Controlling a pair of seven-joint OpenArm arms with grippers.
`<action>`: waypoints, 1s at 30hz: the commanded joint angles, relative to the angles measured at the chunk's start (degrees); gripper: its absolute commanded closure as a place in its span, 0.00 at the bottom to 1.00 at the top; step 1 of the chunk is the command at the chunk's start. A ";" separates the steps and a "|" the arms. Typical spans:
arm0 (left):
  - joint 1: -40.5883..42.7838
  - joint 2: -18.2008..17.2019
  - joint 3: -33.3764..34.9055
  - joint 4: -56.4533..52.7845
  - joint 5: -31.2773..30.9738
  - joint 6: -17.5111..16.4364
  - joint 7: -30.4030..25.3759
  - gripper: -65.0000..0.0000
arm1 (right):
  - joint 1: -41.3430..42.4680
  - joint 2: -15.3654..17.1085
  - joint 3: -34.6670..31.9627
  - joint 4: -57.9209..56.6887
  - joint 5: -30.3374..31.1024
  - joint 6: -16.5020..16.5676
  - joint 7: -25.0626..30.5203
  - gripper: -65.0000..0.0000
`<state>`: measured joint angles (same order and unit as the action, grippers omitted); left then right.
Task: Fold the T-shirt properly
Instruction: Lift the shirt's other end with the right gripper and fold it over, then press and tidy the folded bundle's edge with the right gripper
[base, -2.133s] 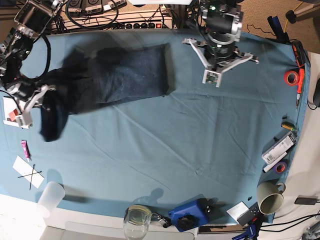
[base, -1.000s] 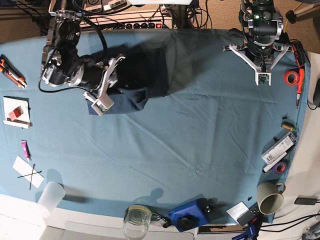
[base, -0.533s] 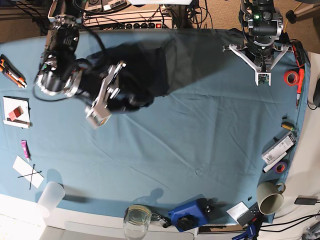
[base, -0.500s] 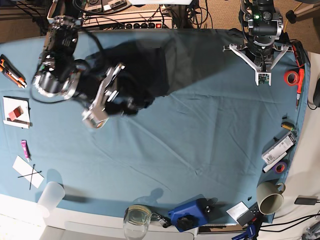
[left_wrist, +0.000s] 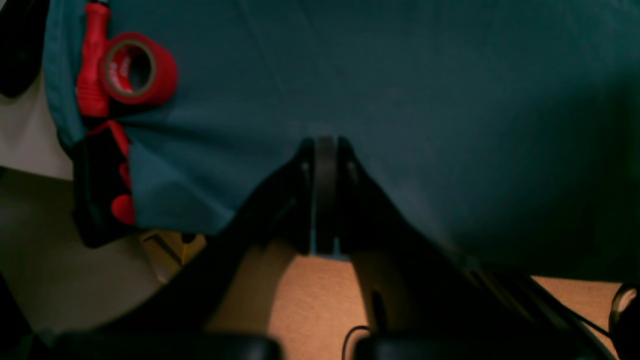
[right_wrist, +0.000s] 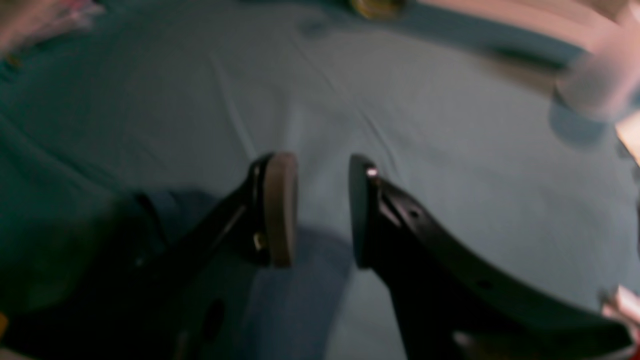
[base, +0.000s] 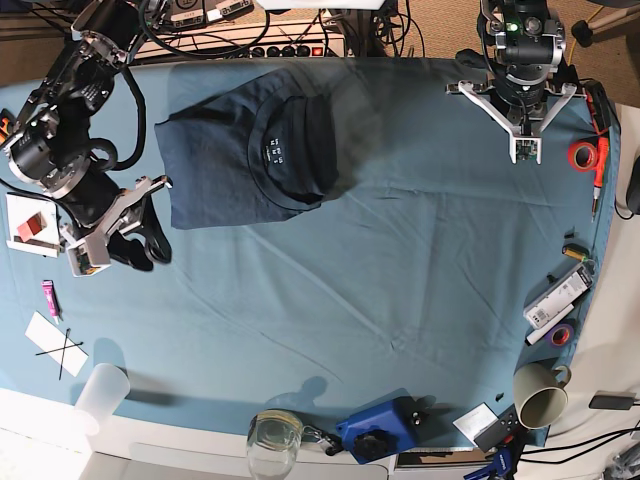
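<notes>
A dark navy T-shirt (base: 250, 145) lies folded into a rough rectangle at the far left of the bench (base: 400, 260), which is covered by a teal tablecloth (base: 380, 280). The ribbed collar (base: 285, 150) faces up near the middle of the bundle, with a small white label (base: 274, 148) inside it. The bundle's right side looks blurred and uneven, so it may not lie flat there.

The right hand (base: 110, 235) hovers just off the shirt's lower left corner — its fingers (right_wrist: 280, 210) are parted with nothing between them. The left hand (base: 525, 100) sits well apart at the far right of the bench, near a red tape roll (left_wrist: 140, 67), with its fingers pressed together and holding nothing.

The shirt looks light, soft and limp — likely to sag and drag if lifted by one point. A pinch through all layers at a folded edge or corner should hold best, with the collar left alone.
</notes>
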<state>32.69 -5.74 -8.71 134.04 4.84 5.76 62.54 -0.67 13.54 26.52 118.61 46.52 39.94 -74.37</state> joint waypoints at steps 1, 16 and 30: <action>0.17 -0.13 -0.09 0.96 0.22 0.20 -0.85 1.00 | -0.13 1.27 0.20 0.13 0.72 -0.20 1.33 0.72; 0.15 -0.15 -0.11 0.96 -2.56 0.15 -1.40 1.00 | -8.66 3.93 0.04 -24.15 11.96 0.06 -5.63 0.92; 0.15 -0.15 -0.11 0.96 -2.51 -2.43 -1.51 1.00 | -7.82 7.41 0.22 -24.79 26.49 0.06 -5.63 0.92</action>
<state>32.69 -5.74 -8.71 134.04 2.04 3.16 62.06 -9.43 20.12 26.48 92.90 71.57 39.90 -81.17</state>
